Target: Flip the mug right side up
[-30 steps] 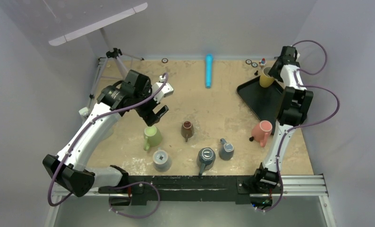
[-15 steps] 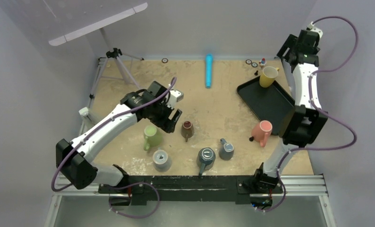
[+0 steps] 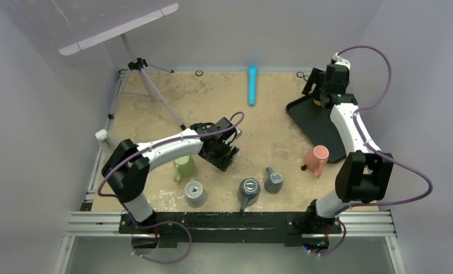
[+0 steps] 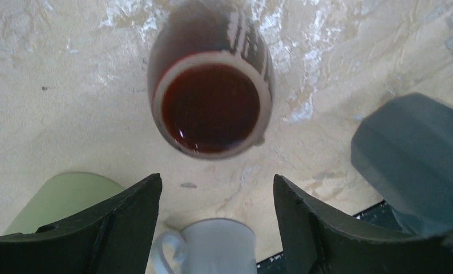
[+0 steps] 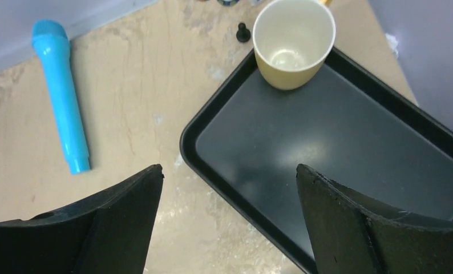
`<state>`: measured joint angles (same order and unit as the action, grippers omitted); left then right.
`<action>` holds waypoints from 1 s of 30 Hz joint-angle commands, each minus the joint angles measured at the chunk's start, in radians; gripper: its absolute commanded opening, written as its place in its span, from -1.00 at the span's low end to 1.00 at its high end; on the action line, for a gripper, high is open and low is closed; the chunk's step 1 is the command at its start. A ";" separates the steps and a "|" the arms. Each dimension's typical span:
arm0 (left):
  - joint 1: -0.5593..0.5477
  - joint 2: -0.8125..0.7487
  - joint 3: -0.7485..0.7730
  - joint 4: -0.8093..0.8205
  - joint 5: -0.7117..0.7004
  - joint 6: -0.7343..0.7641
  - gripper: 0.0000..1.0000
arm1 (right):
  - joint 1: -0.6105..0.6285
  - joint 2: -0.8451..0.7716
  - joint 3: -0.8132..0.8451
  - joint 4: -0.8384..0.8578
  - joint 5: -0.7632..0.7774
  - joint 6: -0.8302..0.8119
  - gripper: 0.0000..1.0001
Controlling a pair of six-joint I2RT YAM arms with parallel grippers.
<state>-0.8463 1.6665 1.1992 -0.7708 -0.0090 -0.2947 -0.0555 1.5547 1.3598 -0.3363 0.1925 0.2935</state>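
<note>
My left gripper (image 3: 224,157) is open and hovers over the brown mug, hiding it in the top view. In the left wrist view the brown mug (image 4: 211,103) lies just ahead of my open left gripper (image 4: 215,178), its dark red base facing the camera. A pale grey mug (image 3: 195,193) stands base up near the front; it also shows in the left wrist view (image 4: 213,248) between the fingers. My right gripper (image 3: 321,91) is open and empty above the black tray (image 5: 338,148), near the yellow mug (image 5: 293,41).
A green mug (image 3: 183,167) sits left of my left gripper. A dark blue mug (image 3: 249,190), a blue-grey mug (image 3: 273,180) and a pink mug (image 3: 316,158) stand toward the front right. A blue toy microphone lies at the back. A tripod (image 3: 138,65) stands at the back left.
My left arm swung right and down, and now covers the brown mug. My right arm came up from the far right corner over the tray and hides the yellow mug in the top view.
</note>
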 commanded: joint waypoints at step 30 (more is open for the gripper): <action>0.075 0.185 0.065 0.211 -0.036 0.169 -0.85 | 0.000 -0.277 -0.235 0.117 -0.056 -0.098 0.77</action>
<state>-0.7689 1.8324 1.2125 -0.5838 -0.0589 -0.1390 -0.0532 1.3270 1.1213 -0.2390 0.1604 0.2165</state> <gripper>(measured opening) 0.208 0.884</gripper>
